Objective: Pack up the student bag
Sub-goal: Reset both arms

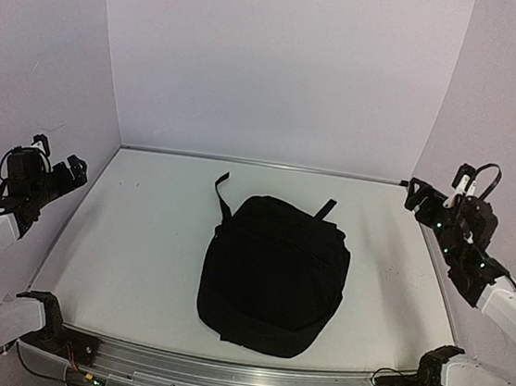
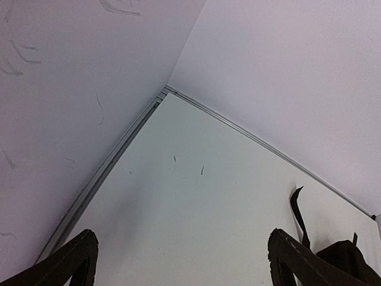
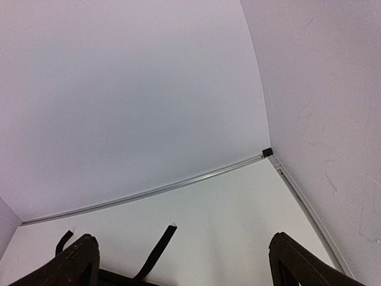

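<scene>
Black fabric bag [image 1: 273,274], one item, lying flat near the middle of a white table [image 1: 132,235], its long axis running from the near edge toward the back wall, two straps [image 1: 221,194] trailing off the far end. Left gripper [image 1: 50,172]: raised at the table's left edge, fingers [image 2: 71,262] spread wide, nothing between them; the bag lies to its right and slightly nearer, well apart. Right gripper [image 1: 429,201]: raised at the right edge, fingers [image 3: 80,259] likewise spread wide and holding nothing; the bag lies to its left, also well apart. Neither arm is clearly nearer; the bag sits roughly between them. No books, pens or other loose items show on the table in any view, which would fit contents already inside or none yet supplied. Hard to make out: whether the zipper is shut, any opening, and whatever the bag holds, since the dark cloth swallows detail. Wrist views cut off all but the bag's straps and a bit of its far end.
</scene>
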Robot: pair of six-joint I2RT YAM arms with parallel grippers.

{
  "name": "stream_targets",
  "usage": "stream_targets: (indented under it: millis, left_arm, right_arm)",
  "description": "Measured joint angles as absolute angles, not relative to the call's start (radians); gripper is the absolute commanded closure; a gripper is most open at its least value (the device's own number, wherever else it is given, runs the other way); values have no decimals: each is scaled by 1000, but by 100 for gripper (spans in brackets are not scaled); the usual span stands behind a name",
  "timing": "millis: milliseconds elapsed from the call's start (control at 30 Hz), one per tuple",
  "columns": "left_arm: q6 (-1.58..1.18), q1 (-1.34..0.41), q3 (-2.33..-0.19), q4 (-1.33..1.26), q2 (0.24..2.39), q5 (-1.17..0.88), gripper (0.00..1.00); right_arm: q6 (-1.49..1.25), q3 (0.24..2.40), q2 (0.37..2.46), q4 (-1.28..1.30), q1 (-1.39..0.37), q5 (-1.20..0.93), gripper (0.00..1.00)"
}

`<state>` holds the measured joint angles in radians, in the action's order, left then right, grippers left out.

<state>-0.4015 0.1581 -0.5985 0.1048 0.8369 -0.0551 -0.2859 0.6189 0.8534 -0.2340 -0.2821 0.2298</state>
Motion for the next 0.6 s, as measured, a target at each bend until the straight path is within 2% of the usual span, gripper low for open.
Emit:
stream_targets:
  millis: [233, 600]
  left_arm:
    - [-317, 158, -455, -67, 878, -49, 0]
    - [-285, 158, -333, -239, 955, -61, 0]
  right_arm:
    - [-193, 268, 834, -575, -282, 247, 2]
    - [-121, 191, 762, -750, -282, 284, 2]
